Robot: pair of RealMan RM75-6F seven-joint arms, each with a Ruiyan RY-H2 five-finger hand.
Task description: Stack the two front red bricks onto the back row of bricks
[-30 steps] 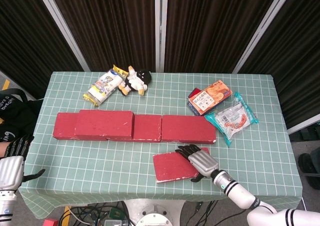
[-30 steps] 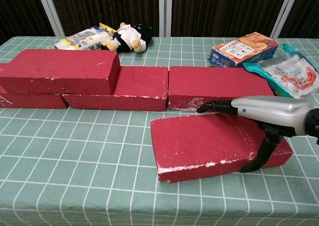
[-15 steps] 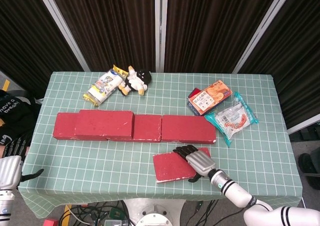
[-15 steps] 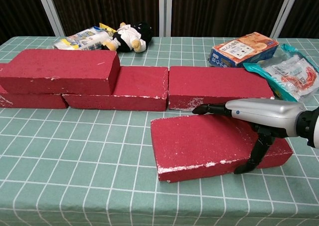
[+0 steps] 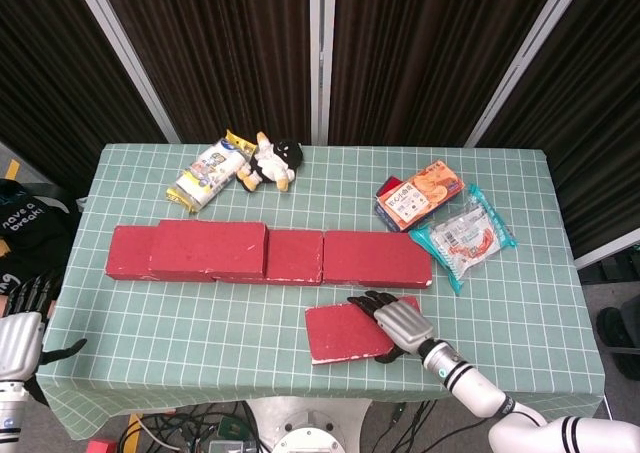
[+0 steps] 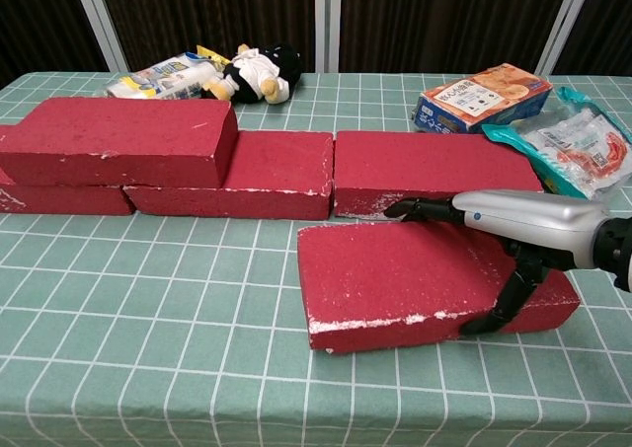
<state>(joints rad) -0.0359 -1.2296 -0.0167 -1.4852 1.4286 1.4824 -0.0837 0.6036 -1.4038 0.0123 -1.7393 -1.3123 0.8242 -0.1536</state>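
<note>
While the right hand (image 6: 499,245) spans the front brick (image 6: 415,279) at its right end, fingers laid across the top toward the far edge and thumb hooked down the near face, the grip looks set but the lift not clearly begun; I judge this the grasp-and-raise step. That brick lies on the tabletop (image 5: 200,313) at about 5 o'clock, just in front of the back row (image 5: 270,253), nearest the rightmost back brick (image 6: 434,171). To do it well, the hand should squeeze firmly before rising, since holding 1 end of a long brick invites the free left end to droop or twist. Lifting high enough to clear the row's near edge, then carrying toward 12 o'clock and setting it flat, would avoid nudging the row.

From the chest view the thumb against the near face shows plainly, as does 1 brick already stacked (image 6: 114,141) on the row at 10 o'clock. Only the head view shows the left hand (image 5: 25,328), idle at the tabletop's 8 o'clock edge with fingers apart, holding nothing, and the full row layout with snack packets (image 5: 205,173) and a soft toy (image 5: 272,160) behind.
</note>
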